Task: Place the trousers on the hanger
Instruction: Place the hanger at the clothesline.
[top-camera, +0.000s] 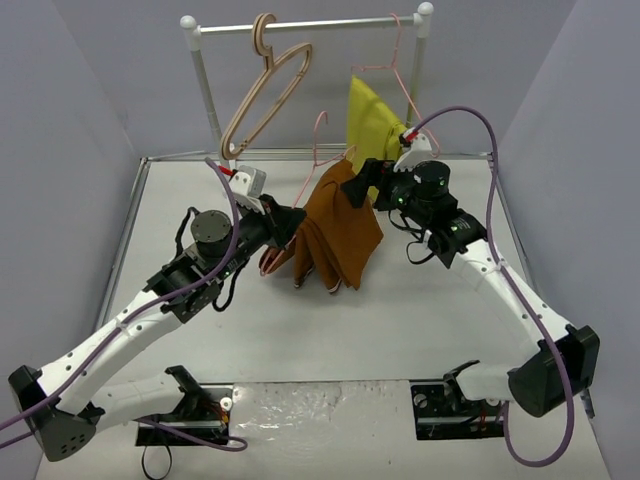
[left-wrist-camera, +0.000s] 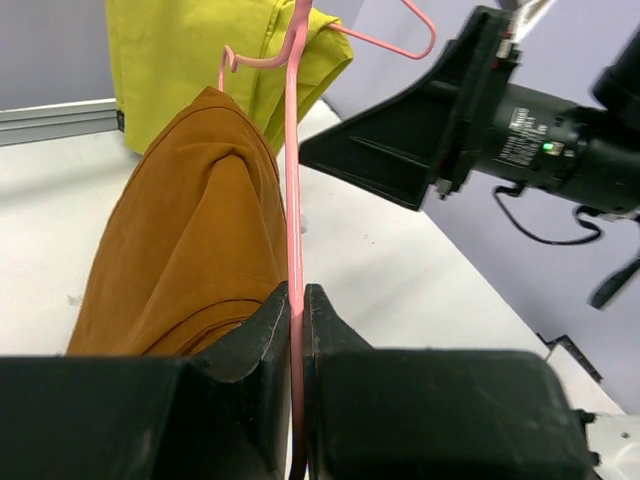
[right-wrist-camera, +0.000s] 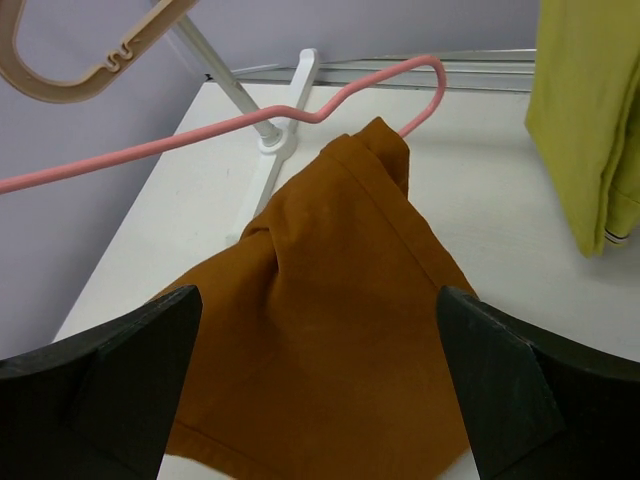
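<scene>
Now the white worktop (top-camera: 200, 330) spreads beneath both tools. Long rust-brown cloth trousers (top-camera: 338, 232) hang bunched between them, directly ahead of the right tool (right-wrist-camera: 318, 330), which is released, jaws wide apart. The left tool (left-wrist-camera: 298, 315) is clenched on the thin pink wire hanger (left-wrist-camera: 294, 180), with the trousers just beside its fingers.

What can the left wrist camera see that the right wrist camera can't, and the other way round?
Only the left wrist view shows the left gripper pinched shut on the pink hanger, and the right gripper seen from outside. Only the right wrist view shows the beige wooden hanger and the rack's white post. Both show the rust-brown trousers up against the pink hanger's wire, and the yellow garment.
</scene>
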